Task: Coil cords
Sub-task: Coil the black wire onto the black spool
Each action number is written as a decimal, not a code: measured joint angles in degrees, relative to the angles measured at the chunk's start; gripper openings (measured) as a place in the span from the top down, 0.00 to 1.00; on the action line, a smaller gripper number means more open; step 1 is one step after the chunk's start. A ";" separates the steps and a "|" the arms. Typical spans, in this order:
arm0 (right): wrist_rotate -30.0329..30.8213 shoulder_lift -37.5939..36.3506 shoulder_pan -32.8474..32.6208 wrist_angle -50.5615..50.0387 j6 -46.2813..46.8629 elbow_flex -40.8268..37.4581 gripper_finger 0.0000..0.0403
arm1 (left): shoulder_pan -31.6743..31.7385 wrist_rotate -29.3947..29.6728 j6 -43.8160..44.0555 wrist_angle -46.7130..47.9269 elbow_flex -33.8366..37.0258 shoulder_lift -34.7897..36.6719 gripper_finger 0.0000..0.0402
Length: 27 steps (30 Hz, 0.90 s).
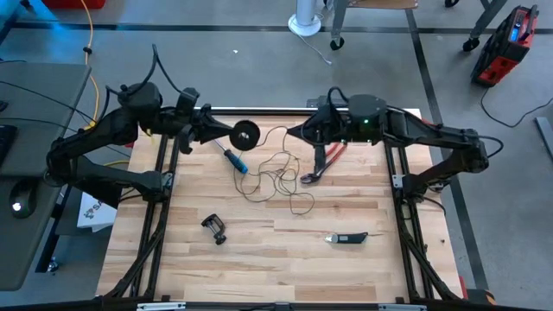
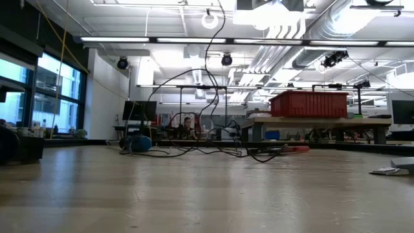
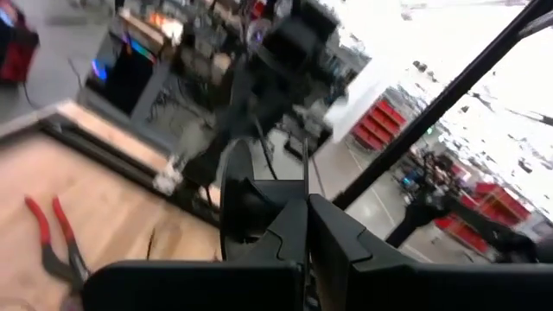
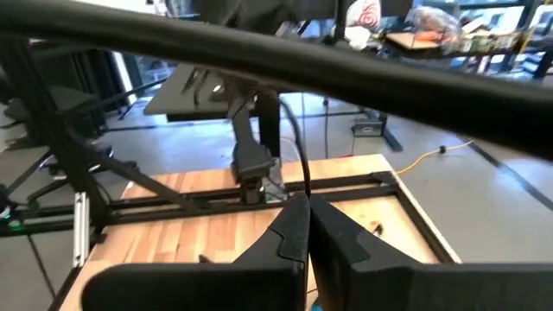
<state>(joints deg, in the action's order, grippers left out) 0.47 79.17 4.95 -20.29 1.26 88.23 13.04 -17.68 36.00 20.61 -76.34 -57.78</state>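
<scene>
Near the table's (image 1: 259,268) far edge, the left gripper (image 1: 226,133) pinched the reel (image 1: 246,134) while the right gripper (image 1: 298,133), jaws pressed together, hung above the loose cord (image 1: 275,177).

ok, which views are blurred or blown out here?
Left wrist view: motion-smeared, background washed out white, though the reel and pliers stay readable. Low view: ceiling lights glare, and the cord is a thin far tangle. High view: even light, sharp. Right wrist view: slight softness only.
</scene>
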 joint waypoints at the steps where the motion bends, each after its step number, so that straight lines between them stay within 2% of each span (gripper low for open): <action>1: 0.00 -0.35 0.29 0.08 0.00 0.00 1.00 | -0.02 -0.52 0.78 0.50 0.00 -0.26 1.00; 6: -0.02 -0.54 1.22 1.20 -0.09 0.00 1.00 | -0.92 -2.07 3.66 -0.63 0.00 -2.26 1.00; 14: -0.04 -0.23 1.44 4.72 -0.72 0.02 1.00 | -2.72 -9.94 8.53 -7.87 -0.02 -9.08 1.00; 19: -0.36 -0.02 1.44 6.97 -0.20 0.04 1.00 | -2.70 -14.47 12.15 -18.65 -0.02 -14.43 1.00; 27: -2.56 1.01 1.40 10.90 2.97 0.07 1.00 | -1.26 -17.04 18.59 -37.95 -0.02 -21.10 1.00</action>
<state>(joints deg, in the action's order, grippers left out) -2.09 80.18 6.35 -9.39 4.23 88.29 11.78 -34.72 54.59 -17.34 -76.36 -78.88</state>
